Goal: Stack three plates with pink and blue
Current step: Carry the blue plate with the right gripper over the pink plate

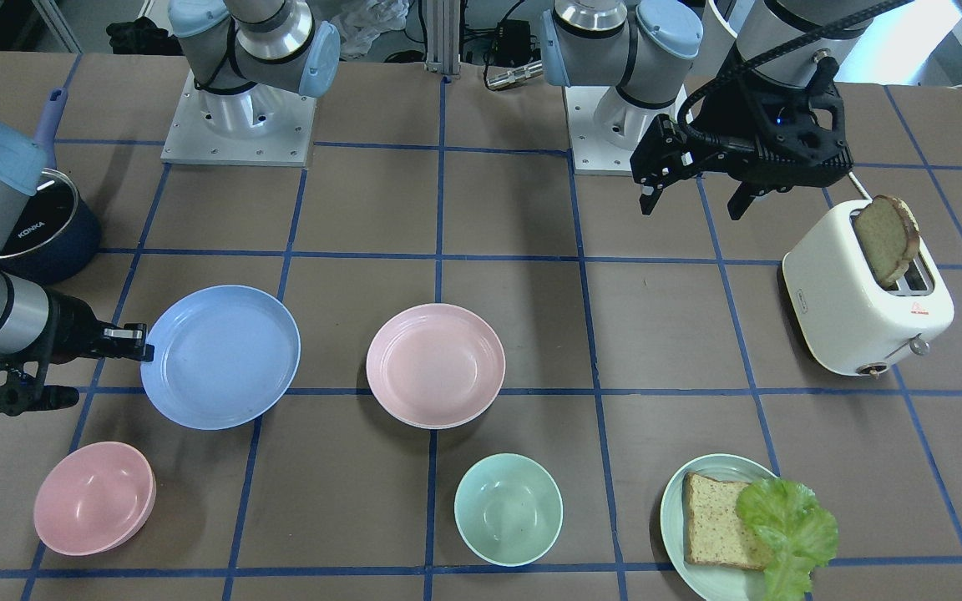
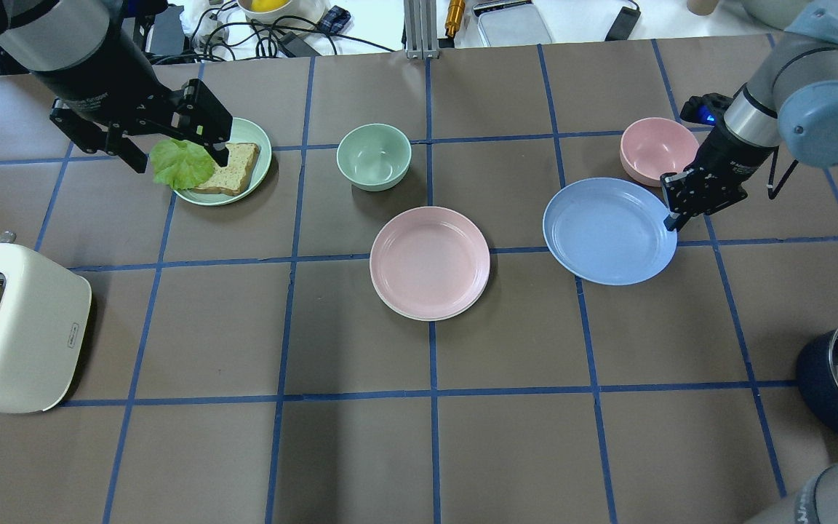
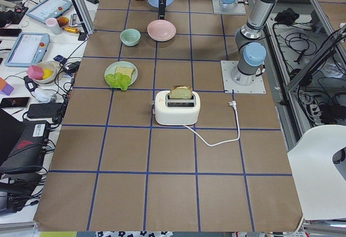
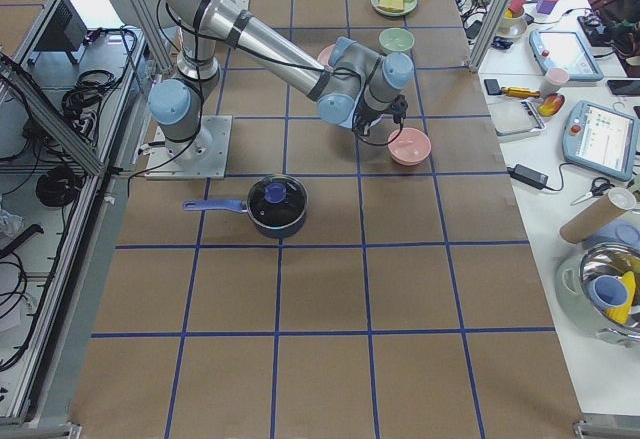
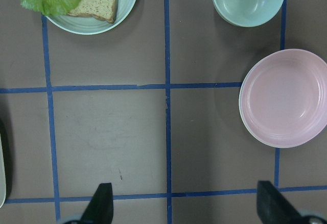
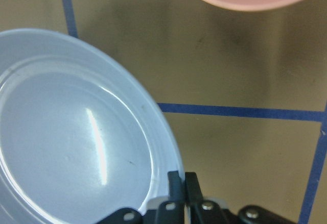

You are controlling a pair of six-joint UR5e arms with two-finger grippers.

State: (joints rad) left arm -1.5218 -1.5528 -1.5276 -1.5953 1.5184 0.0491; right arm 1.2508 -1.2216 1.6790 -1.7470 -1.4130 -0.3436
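Note:
My right gripper (image 2: 673,218) is shut on the rim of the light blue plate (image 2: 608,231), at the plate's right edge in the overhead view. The right wrist view shows its fingers (image 6: 176,183) pinched together on that rim (image 6: 153,117). The plate is raised off the table. The pale pink plate (image 2: 430,260) lies mid-table. My left gripper (image 2: 180,160) is open and empty, high above the table near the bread plate.
A mint bowl (image 2: 374,155) stands behind the pink plate. A pink bowl (image 2: 655,149) sits just behind my right gripper. A mint plate with bread and lettuce (image 2: 244,135), a white toaster with bread (image 2: 22,327) and a dark blue pot (image 1: 51,229) stand around.

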